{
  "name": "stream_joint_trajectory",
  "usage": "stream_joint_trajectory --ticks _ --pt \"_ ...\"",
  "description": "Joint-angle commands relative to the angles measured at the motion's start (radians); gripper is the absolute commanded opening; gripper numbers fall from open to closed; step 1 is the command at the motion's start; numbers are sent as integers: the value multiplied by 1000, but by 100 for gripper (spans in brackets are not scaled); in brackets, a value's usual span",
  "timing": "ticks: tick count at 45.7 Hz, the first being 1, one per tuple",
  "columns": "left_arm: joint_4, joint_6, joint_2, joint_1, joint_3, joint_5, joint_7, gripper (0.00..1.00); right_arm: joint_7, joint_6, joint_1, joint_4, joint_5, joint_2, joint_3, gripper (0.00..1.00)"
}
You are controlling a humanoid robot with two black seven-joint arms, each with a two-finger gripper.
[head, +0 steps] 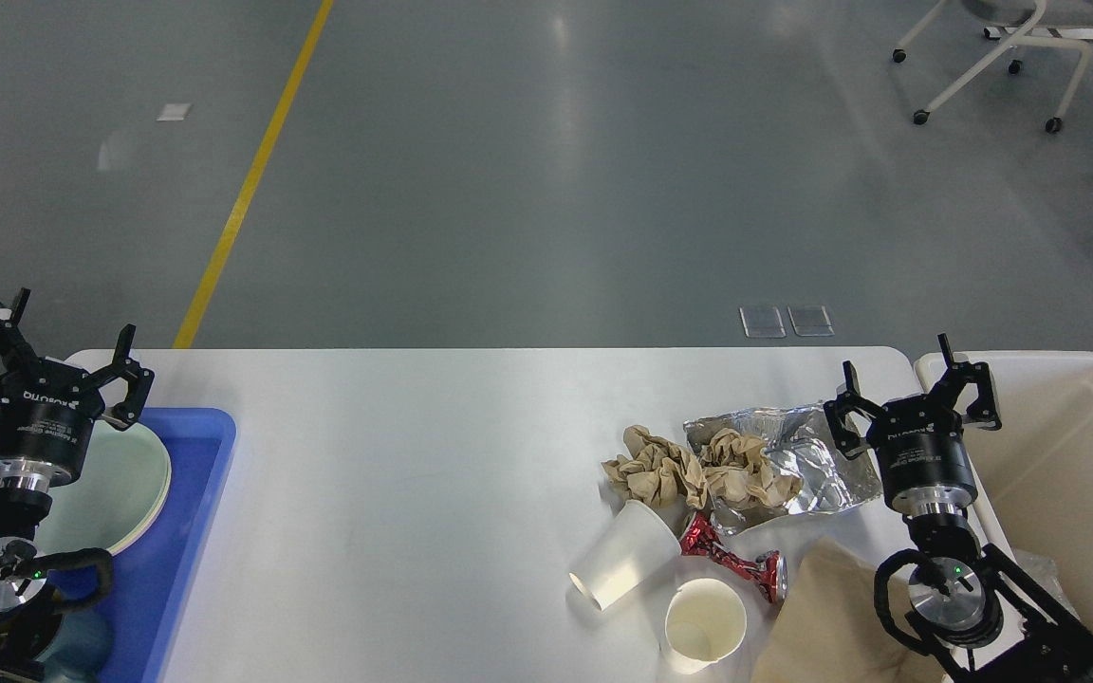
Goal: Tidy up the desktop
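Right now my left gripper [44, 343] hangs spread wide and empty over the blue tray [188, 531] at the desk's left end, above a pale plate [129, 489]. My right gripper [917, 381] is equally wide open, holding nothing, at the right edge beside the cream bin [1078, 455]. Between them stretches the white desktop [395, 455], with crumpled paper [689, 470], foil [812, 465] and two cups [624, 555] near my right gripper.

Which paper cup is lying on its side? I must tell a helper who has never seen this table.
On the white desktop, look at the litter pile toward its right. The tipped cup lies below the crumpled brown paper, mouth pointing lower left. Its neighbour, the other cup, stands upright, showing its open mouth.
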Motion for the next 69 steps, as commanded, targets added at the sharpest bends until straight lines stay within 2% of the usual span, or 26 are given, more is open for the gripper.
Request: stream_joint_trajectory --ticks 1,4,15,27,35,38,43,49,52,58,69 --pt "0 -2 2 -12 13 13 4 96 0 0 0 0 0 0 0 100" --pt "3 2 2 -7 19 16 13 97 1 0 -2 0 0 0 0 100" --pt "20 -8 -11 42 121 -1 6 97 1 0 0 0 0 0 0 100" --pt "35 -16 3 25 117 13 33 97 0 0 0 -1 0 0 0 100" --pt "50 -7 -7 6 117 11 29 97 1 0 2 -1 0 0 0 100" --pt "61 1 -11 -1 116 13 12 97 0 0 2 -1 0 0 0 100" --pt "150 -13 -32 -46 121 13 -14 97 0 0 2 -1 0 0 0 100" --pt "169 -31 -38 -53 116 -3 -83 97 0 0 2 -1 0 0 0 100" --pt "176 -61 -41 -55 107 -4 -99 97 0 0 0 0 0 0 0 100" --pt "205 -107 -46 -55 110 -59 -92 97 0 0 0 0 0 0 0 100" --pt "210 -136 -47 -55 111 -99 -48 97 1 0 0 0 0 0 -1 100"
